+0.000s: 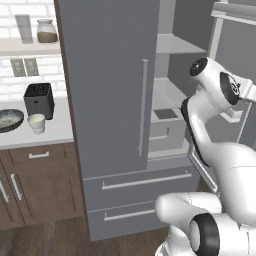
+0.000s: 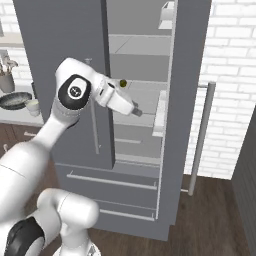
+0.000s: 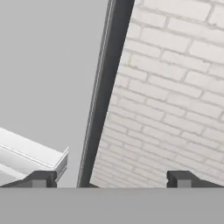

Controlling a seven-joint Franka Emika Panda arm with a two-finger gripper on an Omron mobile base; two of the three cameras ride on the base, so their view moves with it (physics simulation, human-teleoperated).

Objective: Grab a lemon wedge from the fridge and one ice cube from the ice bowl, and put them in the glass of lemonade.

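Note:
The grey fridge has its left door shut and its right door swung open. A tiny yellow-green lemon wedge lies on a middle shelf inside. My gripper is in front of the opening, a little below and to the right of the wedge and apart from it. In the hand view my gripper is open, its fingertips wide apart with nothing between them, facing the door's inner side and a brick wall. On the counter to the left sit the ice bowl and the glass of lemonade.
A black toaster stands behind the cup. A wall shelf holds jars. A grey utensil holder is at the far left. A white door bin hangs close to the right of my hand. Two fridge drawers lie below.

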